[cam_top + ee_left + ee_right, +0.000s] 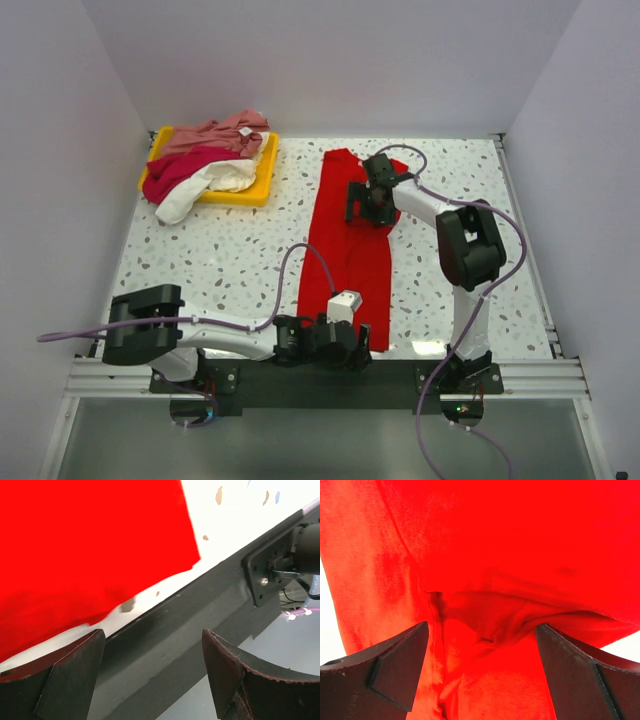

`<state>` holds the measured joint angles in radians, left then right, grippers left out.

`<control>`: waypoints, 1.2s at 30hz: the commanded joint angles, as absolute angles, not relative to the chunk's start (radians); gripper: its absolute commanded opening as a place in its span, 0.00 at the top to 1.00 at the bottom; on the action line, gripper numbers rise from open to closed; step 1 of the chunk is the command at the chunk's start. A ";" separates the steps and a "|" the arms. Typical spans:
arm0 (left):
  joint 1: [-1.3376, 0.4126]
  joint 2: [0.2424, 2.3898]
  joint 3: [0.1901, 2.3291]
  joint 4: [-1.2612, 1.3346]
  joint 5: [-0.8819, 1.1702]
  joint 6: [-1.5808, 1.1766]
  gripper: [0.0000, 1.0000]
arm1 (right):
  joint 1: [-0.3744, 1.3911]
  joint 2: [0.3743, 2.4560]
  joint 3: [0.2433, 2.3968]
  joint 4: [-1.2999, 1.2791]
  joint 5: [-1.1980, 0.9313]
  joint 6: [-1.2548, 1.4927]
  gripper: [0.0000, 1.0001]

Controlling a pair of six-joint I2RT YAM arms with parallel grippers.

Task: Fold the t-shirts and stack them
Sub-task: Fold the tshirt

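- Top view: white walls (300, 60) box in a speckled tabletop (230, 250). The red t-shirt (350, 250) lies down the middle as a long narrow strip, running from the far side to the near edge.
- Top view again: the yellow tray (255, 190) sits far left, with the pink t-shirt (215, 135), crimson t-shirt (185, 170) and cream t-shirt (200, 190) heaped in it, the cream one spilling over the rim. How each lies in that heap is hard to make out.
- Also from the top: the left hand (345, 345) is at the strip's near hem and the right hand (365, 200) is over its far end. The right arm hides part of the cloth there.
- Left wrist: the left hand (152, 640) is spread wide with nothing between its fingers. The red hem corner sits just ahead, close to the black rail (200, 610) along the tabletop's edge.
- Right wrist: the right hand (482, 630) is also spread wide and holds nothing. It is low over a rumpled pucker beside a seam, and red fills the frame, so which part of the shirt this is I can't tell.
- Handling, as I judge it: the cloth is light, limp and likely to drag and bunch. Pinch all layers at the corners or hem, not the slack middle.
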<state>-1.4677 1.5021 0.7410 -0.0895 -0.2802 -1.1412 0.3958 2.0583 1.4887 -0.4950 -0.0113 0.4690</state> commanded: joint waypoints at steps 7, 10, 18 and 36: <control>-1.474 1.551 0.848 0.017 -0.262 -1.068 0.17 | 0.359 2.071 1.474 -0.577 0.043 0.407 0.07; -1.473 1.510 0.861 -0.056 -0.314 -1.048 0.16 | 0.360 1.981 1.427 -0.569 0.020 0.371 0.07; -1.336 1.271 0.711 -0.215 -0.428 -1.040 0.14 | 0.368 1.611 1.199 -0.635 0.041 0.392 0.07; -1.261 1.107 0.509 -0.413 -0.496 -1.157 0.16 | 0.770 1.039 0.606 -0.692 0.104 0.873 0.14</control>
<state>-1.2606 1.1107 0.5137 -0.4046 -0.4686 -1.1194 0.7322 1.1095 0.6113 -0.6746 0.0502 0.7513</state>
